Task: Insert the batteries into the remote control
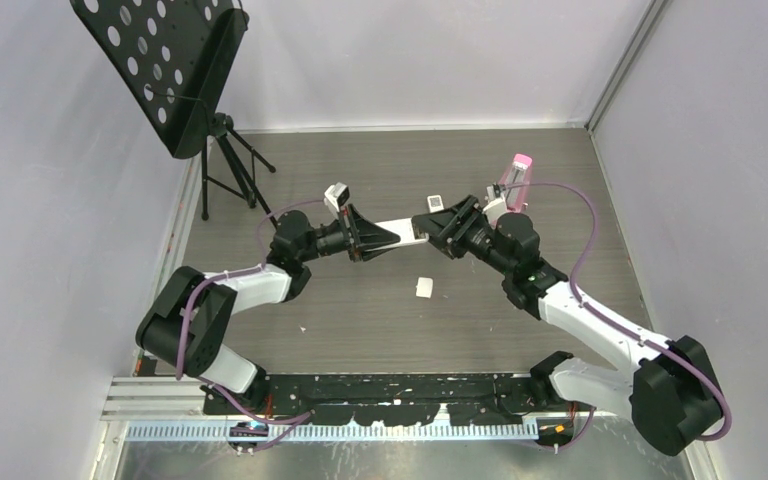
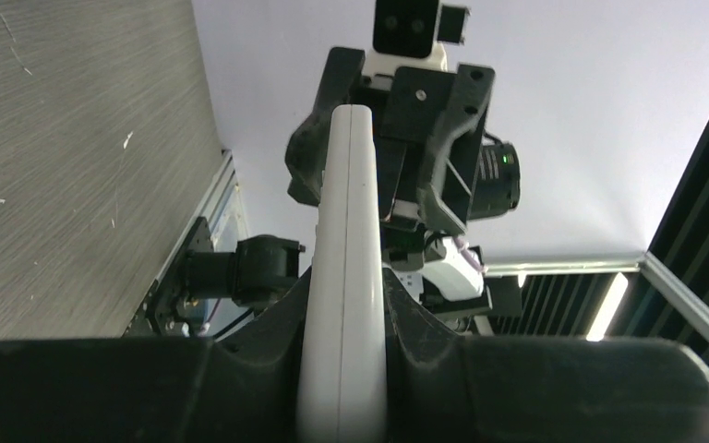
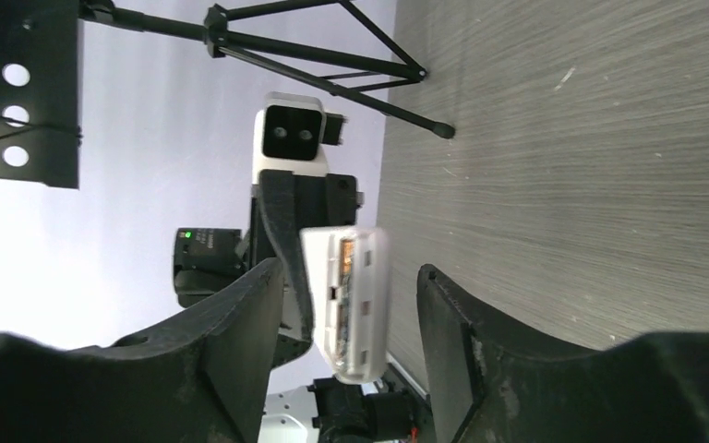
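My left gripper (image 1: 380,236) is shut on the white remote control (image 1: 401,228) and holds it level above the table, pointing right. In the left wrist view the remote control (image 2: 346,231) runs edge-on up from between the left gripper's (image 2: 343,369) jaws. My right gripper (image 1: 432,236) faces it from the right. Its jaws stand open on either side of the remote control's free end (image 3: 351,295), with a gap on both sides of the right gripper (image 3: 351,332). That end shows an uncovered recess with a copper-and-black battery inside. The battery can be made out in the right wrist view.
A small white piece (image 1: 423,287) lies on the table in front of the grippers. A pink-topped clear object (image 1: 516,172) stands at the back right. A black perforated stand on a tripod (image 1: 175,70) occupies the back left corner. Walls close in on three sides.
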Robot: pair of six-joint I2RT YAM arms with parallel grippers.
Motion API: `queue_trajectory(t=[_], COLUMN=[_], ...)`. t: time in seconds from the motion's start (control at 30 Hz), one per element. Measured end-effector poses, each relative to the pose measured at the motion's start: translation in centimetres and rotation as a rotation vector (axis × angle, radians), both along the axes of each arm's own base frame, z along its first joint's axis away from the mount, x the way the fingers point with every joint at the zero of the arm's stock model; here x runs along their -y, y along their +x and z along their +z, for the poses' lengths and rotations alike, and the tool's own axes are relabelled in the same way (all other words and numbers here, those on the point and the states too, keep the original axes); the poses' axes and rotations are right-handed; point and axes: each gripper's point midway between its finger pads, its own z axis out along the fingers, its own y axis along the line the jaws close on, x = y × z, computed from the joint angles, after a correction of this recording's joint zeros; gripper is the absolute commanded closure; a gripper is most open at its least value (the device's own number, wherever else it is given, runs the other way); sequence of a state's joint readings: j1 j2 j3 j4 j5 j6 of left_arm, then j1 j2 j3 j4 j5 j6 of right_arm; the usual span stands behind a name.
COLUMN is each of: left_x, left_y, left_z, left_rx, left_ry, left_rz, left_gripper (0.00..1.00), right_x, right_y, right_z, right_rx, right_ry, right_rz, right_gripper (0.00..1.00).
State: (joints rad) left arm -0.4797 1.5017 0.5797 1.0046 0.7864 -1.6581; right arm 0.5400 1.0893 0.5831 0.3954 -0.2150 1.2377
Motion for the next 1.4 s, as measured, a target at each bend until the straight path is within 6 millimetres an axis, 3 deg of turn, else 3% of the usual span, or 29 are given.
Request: queue_trajectory(t=[0.2, 0.37, 0.67, 0.8, 0.9, 0.97, 1.07, 1.1, 1.27, 1.4], left_x=[0.1, 0.0, -0.4, -0.5, -0.7, -0.7, -0.8, -0.8, -1.3, -2.1], left_y=[-1.1, -2.2, -3.7, -4.0, -4.2, -4.1, -4.1, -4.1, -3.8, -3.2], left_z=[0.4, 0.0, 0.3, 0.4, 0.6, 0.7, 0.5, 0.5, -0.3, 0.0], left_rx=[0.076, 0.086, 0.089, 0.113, 0.163, 0.188, 0.188, 0.177, 0.119, 0.130], left_ry=[0.023, 0.039, 0.061, 0.074, 0.077, 0.078, 0.085, 0.088, 0.116, 0.124], left_rz=[-0.092, -0.160, -0.232, -0.250, -0.257, -0.256, -0.255, -0.254, -0.243, -0.206], left_gripper=[1.00, 1.00, 1.00, 1.00, 1.00, 1.00, 1.00, 1.00, 1.00, 1.00], right_x=[1.4, 1.1, -0.5, -0.6, -0.6, -0.6, -0.7, -0.8, -0.5, -0.3], right_y=[-1.1, -3.0, -6.0, -6.5, -6.6, -6.5, -6.5, -6.4, -6.0, -6.0], right_z=[-0.3, 0.9, -0.8, -1.0, -0.9, -0.8, -0.9, -0.9, -0.6, -0.1], right_rx=[0.033, 0.109, 0.121, 0.133, 0.121, 0.112, 0.111, 0.118, 0.158, 0.184], right_ry=[-0.059, -0.065, -0.088, -0.098, -0.088, -0.082, -0.083, -0.087, -0.104, -0.108], right_rz=[0.052, 0.164, 0.396, 0.433, 0.443, 0.444, 0.450, 0.450, 0.428, 0.416], right_gripper=[0.44, 0.46, 0.69, 0.86, 0.90, 0.82, 0.42, 0.37, 0.33, 0.38])
